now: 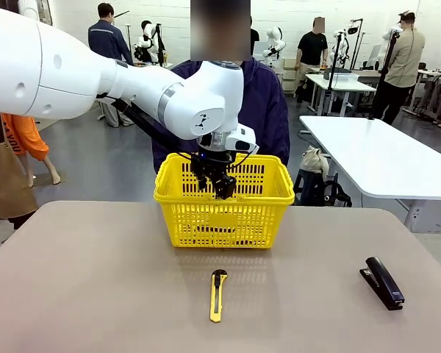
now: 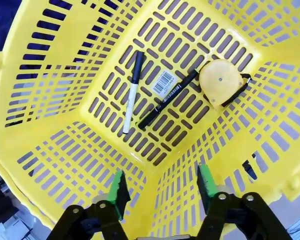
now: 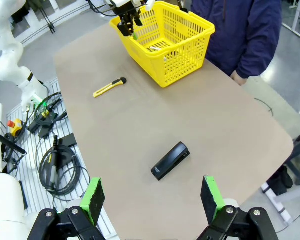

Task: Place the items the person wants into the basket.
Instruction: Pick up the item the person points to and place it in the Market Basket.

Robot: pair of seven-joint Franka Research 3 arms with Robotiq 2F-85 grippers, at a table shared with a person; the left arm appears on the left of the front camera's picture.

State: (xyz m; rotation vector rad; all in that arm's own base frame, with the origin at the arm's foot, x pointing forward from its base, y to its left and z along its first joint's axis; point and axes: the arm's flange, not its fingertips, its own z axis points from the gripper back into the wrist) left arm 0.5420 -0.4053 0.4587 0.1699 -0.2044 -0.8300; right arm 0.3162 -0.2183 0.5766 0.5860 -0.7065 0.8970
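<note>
Yellow-and-black utility knife (image 1: pixel 217 295) lies nearest on the tan table (image 1: pixel 73 294), a black stapler (image 1: pixel 382 282) well off to its right. Behind them stands the yellow basket (image 1: pixel 224 220), the person (image 1: pixel 268 110) in a dark purple jacket at its far side. On the basket floor a white barcode sticker (image 2: pixel 164 82) shows, its print too small to read. Beside it lie the white marker (image 2: pixel 131 91), the thin black pen (image 2: pixel 167 99) and the yellow tape measure (image 2: pixel 220 82), pen and tape measure touching. My left pincer (image 2: pixel 160 192) hangs over the basket's near rim, green pads spread apart, holding nothing. My right pincer (image 3: pixel 152 197) hovers high above the table, jaws wide and empty. From the front, the basket's mesh hides its contents.
</note>
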